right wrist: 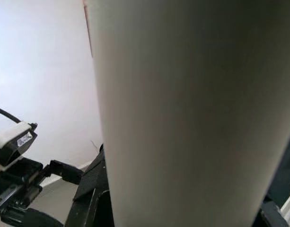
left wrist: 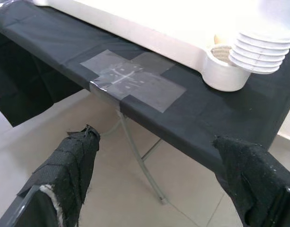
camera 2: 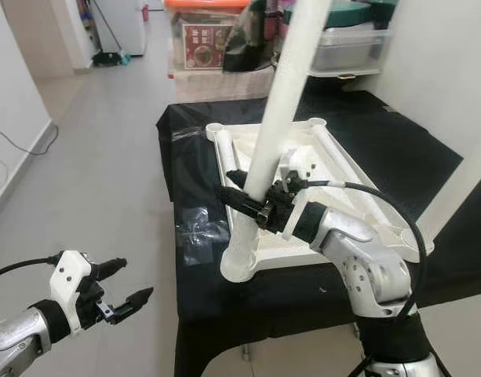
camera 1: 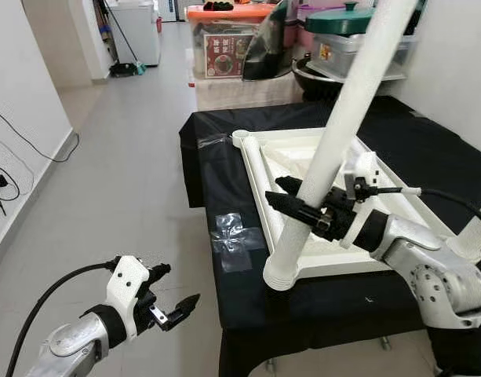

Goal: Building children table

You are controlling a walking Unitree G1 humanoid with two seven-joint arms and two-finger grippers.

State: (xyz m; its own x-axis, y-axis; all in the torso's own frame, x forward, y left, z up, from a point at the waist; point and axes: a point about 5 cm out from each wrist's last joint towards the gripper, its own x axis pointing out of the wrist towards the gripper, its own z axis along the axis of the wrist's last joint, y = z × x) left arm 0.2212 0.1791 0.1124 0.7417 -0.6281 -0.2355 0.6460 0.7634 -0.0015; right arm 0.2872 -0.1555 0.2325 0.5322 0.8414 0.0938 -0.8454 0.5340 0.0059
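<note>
A white children's tabletop [camera 1: 318,255] lies upside down on a black-covered table [camera 1: 248,298]. A long white table leg [camera 1: 334,141] stands tilted, its ribbed lower end [camera 1: 281,275] at the tabletop's near-left corner socket [left wrist: 225,71]. My right gripper [camera 1: 291,196] is shut on this leg a little above its lower end; the leg [right wrist: 192,118] looms close in the right wrist view. My left gripper [camera 1: 173,294] hangs open over the floor, left of the table's near corner, with nothing between its fingers [left wrist: 74,165].
Clear tape patches [camera 1: 236,236] stick to the black cloth near its left edge. Storage boxes [camera 1: 224,39] and pots [camera 1: 342,23] stand behind the table. A cable [camera 1: 5,184] trails on the floor by the left wall. The grey floor [camera 1: 122,181] lies to the left.
</note>
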